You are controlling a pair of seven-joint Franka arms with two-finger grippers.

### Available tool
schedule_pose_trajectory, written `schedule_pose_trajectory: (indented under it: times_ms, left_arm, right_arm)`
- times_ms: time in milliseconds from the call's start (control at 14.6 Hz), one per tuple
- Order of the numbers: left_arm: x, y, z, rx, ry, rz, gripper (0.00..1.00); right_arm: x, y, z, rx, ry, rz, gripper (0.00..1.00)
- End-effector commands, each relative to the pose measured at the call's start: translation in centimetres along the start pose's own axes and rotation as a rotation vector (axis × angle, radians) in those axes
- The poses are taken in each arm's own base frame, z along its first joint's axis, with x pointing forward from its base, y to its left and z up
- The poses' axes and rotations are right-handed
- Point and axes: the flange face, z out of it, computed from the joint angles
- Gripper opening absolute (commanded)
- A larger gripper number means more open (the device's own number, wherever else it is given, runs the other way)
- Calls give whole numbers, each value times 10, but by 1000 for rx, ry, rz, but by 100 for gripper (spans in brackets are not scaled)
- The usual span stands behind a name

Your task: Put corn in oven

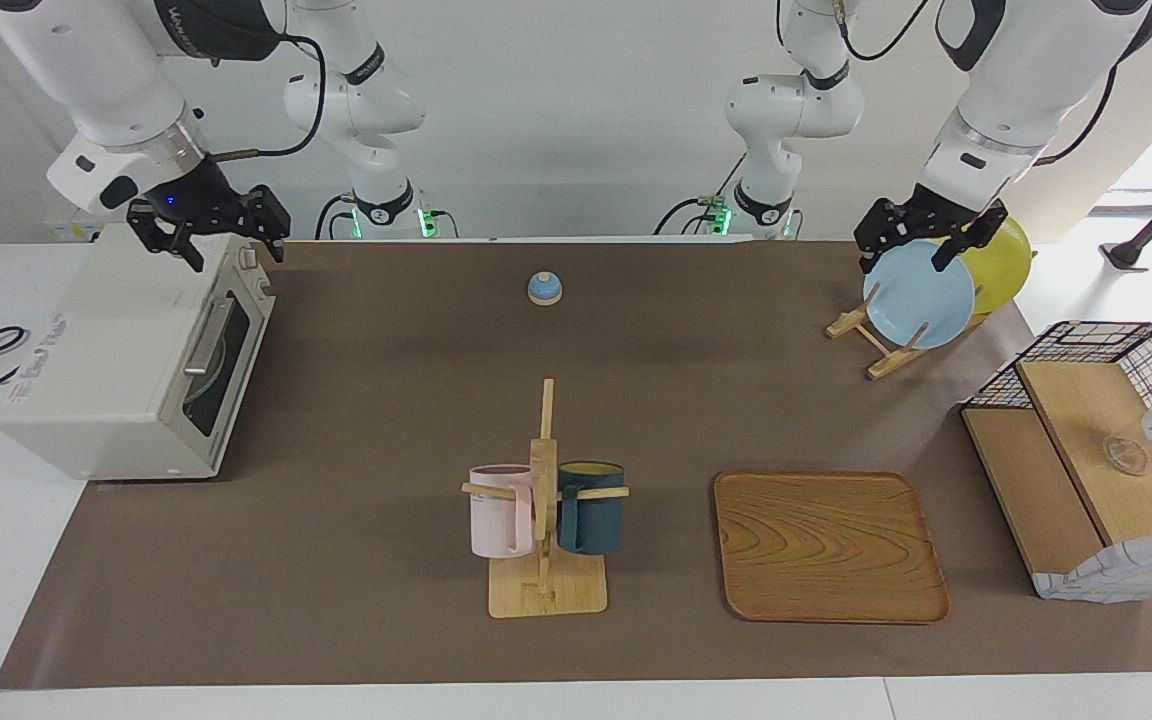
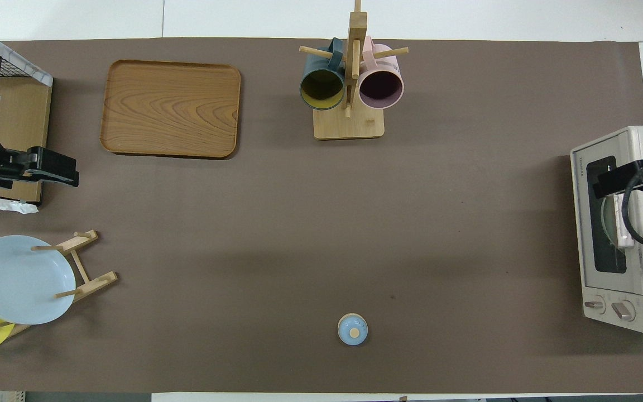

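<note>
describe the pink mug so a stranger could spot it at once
Find the wooden mug stand in the middle of the brown table mat. Two mugs hang from its pegs. The pale pink plastic mug hangs toward the right arm's end; its neighbour is a dark teal mug.

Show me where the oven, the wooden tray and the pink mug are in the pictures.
oven (image 1: pixel 96 350): facing view, on its off-white top.
wooden tray (image 1: pixel 829 545): facing view, on its bare middle.
pink mug (image 1: pixel 499 512): facing view, on its side wall.
</note>
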Motion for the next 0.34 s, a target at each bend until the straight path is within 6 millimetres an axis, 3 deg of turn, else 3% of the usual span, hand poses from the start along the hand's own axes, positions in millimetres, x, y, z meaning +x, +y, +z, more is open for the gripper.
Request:
schedule_pose_trajectory:
  times_ms: [0, 275]
  left_arm:
    - [-8, -4, -1, -16, -6, 1, 100]
    - [-8, -5, -1, -15, -6, 0, 100]
  right_arm:
    - [2, 3, -7, 18, 37, 26, 100]
    - [6, 3, -8, 13, 68, 25, 100]
